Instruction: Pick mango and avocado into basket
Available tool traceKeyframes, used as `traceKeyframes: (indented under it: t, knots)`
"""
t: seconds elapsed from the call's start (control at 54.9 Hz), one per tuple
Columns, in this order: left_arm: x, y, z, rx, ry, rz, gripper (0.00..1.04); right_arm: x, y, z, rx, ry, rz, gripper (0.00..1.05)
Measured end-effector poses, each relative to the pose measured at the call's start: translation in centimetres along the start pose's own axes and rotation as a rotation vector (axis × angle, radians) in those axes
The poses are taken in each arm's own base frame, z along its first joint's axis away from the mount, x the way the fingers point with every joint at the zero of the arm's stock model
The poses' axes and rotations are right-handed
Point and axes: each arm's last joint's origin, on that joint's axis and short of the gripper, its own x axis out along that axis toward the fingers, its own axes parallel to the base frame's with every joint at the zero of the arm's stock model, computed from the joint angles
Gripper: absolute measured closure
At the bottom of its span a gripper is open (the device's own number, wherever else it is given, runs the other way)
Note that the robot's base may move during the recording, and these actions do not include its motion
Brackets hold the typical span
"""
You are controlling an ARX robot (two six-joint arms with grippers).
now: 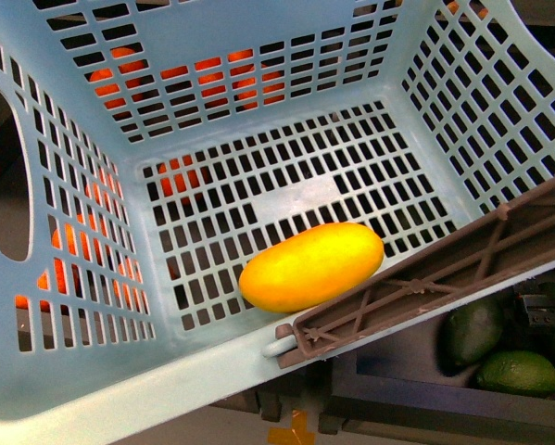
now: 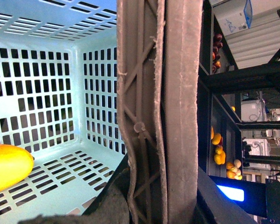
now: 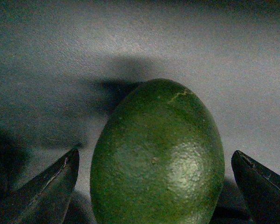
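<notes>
Mango (image 1: 311,266) lies in basket (image 1: 258,102); wrist view shows right hand (image 3: 154,153) straddling avocado (image 3: 157,140).

- No word, brand or number is legible in any view.
- A white cardboard carton with a blue mark (image 2: 233,16) on the dark metal shelf (image 2: 252,77) carries faint print, too blurred to read.

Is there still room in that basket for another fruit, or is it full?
Plenty. The basket floor is bare between the mango and the far wall, and toward the left wall. Only the near corner under the handle is crowded.
</notes>
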Motion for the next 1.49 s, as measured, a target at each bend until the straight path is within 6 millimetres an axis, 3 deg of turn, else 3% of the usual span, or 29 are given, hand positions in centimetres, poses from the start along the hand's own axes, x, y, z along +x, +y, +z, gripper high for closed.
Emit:
traceKeyframes:
  t: [0.656, 1.056, 1.311, 1.493]
  knots:
    - [0.0, 0.0, 0.0, 0.0, 0.0, 0.0, 0.86, 0.83, -0.09, -0.01, 0.026, 0.024, 0.018, 0.09]
    - [0.0, 0.0, 0.0, 0.0, -0.001, 0.0, 0.86, 0.83, -0.02, -0.04, 0.031, 0.027, 0.024, 0.24]
    - [0.0, 0.0, 0.0, 0.0, 0.0, 0.0, 0.86, 0.83, -0.01, -0.03, 0.043, 0.026, 0.027, 0.49]
    - [0.0, 0.0, 0.0, 0.0, 0.0, 0.0, 0.86, 0.83, 0.0, -0.03, 0.048, 0.026, 0.031, 0.51]
